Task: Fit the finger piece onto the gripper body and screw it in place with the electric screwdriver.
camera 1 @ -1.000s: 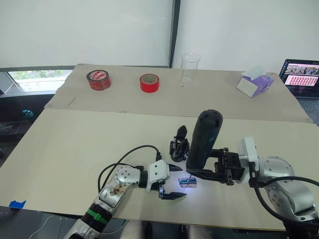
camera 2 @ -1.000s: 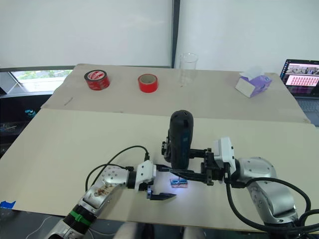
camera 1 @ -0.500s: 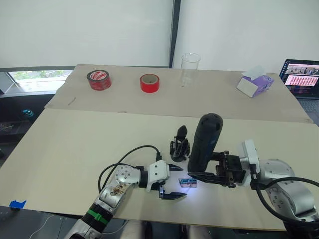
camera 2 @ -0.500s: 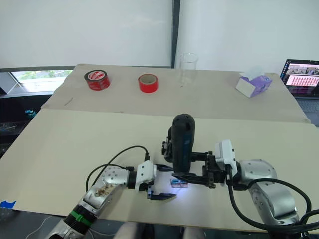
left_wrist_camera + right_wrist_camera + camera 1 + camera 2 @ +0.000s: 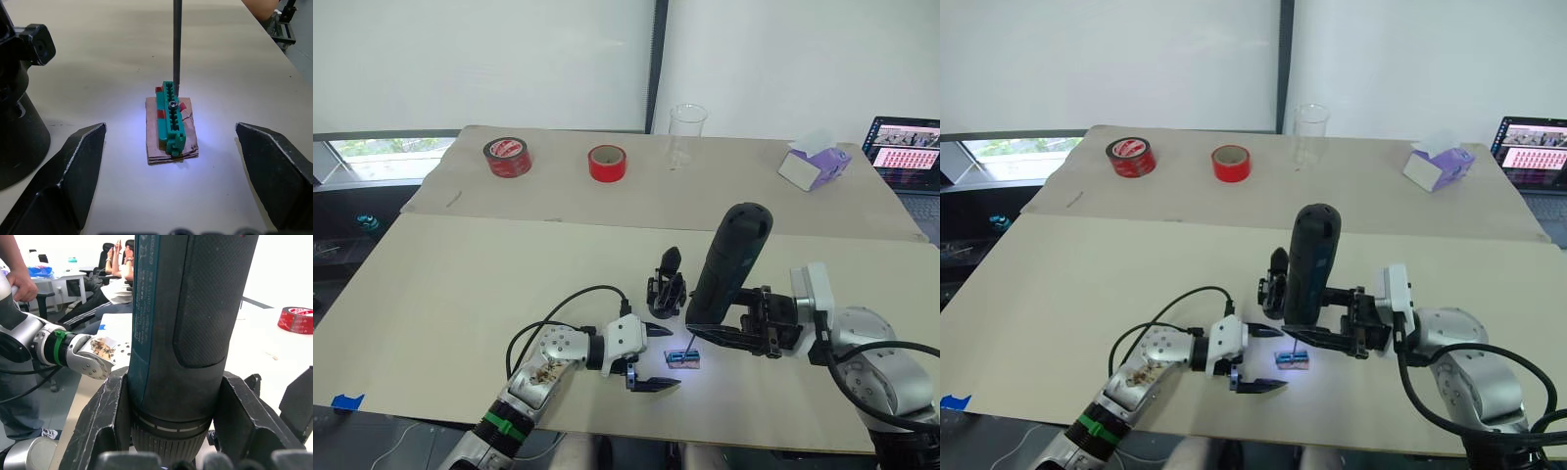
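My right gripper [image 5: 700,335] is shut on the lower end of the electric screwdriver [image 5: 729,259], a thick black cylinder leaning with its rounded top to the right. Its thin bit [image 5: 177,49] comes down to the far end of a small green block [image 5: 171,120] on brown card, beside a screw head. The black gripper body [image 5: 666,289] stands just behind, with a pointed finger upright on it. My left gripper [image 5: 672,358] lies open on the table, its fingers [image 5: 73,166] either side of the green block. A separate finger piece is out of view.
Two red tape rolls [image 5: 507,157] [image 5: 607,163], a clear glass [image 5: 686,132] and a tissue box [image 5: 813,162] stand on the far table. A laptop [image 5: 906,152] is at the far right. A black cable [image 5: 558,313] loops by my left wrist.
The screwdriver has tilted further, its top swinging to the right with my right gripper, while the bit tip stays at the green block. My left gripper has not moved.
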### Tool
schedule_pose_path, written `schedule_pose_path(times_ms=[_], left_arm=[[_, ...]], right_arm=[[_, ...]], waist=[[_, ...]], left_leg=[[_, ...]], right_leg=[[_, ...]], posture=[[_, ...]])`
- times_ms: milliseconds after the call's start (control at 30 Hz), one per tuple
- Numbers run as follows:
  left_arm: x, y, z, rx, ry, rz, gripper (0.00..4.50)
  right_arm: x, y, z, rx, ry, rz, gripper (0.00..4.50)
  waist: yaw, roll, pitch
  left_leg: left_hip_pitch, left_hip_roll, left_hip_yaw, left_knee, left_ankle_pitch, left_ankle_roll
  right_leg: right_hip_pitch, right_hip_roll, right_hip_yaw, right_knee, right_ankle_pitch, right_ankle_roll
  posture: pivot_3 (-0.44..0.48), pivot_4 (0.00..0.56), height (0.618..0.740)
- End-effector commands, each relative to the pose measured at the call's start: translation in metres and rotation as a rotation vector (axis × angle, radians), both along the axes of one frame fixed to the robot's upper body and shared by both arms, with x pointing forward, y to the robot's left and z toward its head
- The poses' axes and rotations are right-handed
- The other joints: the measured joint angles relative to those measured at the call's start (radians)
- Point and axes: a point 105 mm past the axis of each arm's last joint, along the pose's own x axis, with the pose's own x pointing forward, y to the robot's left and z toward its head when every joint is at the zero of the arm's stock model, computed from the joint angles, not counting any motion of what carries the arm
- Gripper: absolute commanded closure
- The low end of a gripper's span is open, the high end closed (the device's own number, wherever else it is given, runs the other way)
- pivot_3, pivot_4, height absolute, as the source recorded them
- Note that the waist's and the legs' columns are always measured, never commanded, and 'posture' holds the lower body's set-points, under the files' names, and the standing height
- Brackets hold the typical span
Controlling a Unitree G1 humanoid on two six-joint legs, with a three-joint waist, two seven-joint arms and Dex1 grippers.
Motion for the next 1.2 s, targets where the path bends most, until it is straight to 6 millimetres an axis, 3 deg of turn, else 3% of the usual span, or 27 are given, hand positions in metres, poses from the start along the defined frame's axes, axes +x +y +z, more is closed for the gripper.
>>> schedule_pose_path(times_ms=[33, 1200], left_arm=[[-0.0068, -0.0021, -0.0186, 0.054, 0.060, 0.000, 0.05], [-0.0082, -0.0021, -0.0227, 0.054, 0.066, -0.001, 0.05]], right_arm=[[-0.0048, 0.0033, 0.0132, 0.028, -0.074, 0.026, 2.57], [-0.0037, 0.0073, 0.0107, 0.021, -0.075, 0.022, 2.57]], waist=[[0.000, 0.000, 0.000], [0.000, 0.000, 0.000]], left_leg=[[0.000, 0.000, 0.000, 0.000, 0.000, 0.000], [0.000, 0.000, 0.000, 0.000, 0.000, 0.000]], right_leg=[[0.000, 0.000, 0.000, 0.000, 0.000, 0.000], [0.000, 0.000, 0.000, 0.000, 0.000, 0.000]], posture=[[0.000, 0.150, 0.740], [0.000, 0.150, 0.740]])
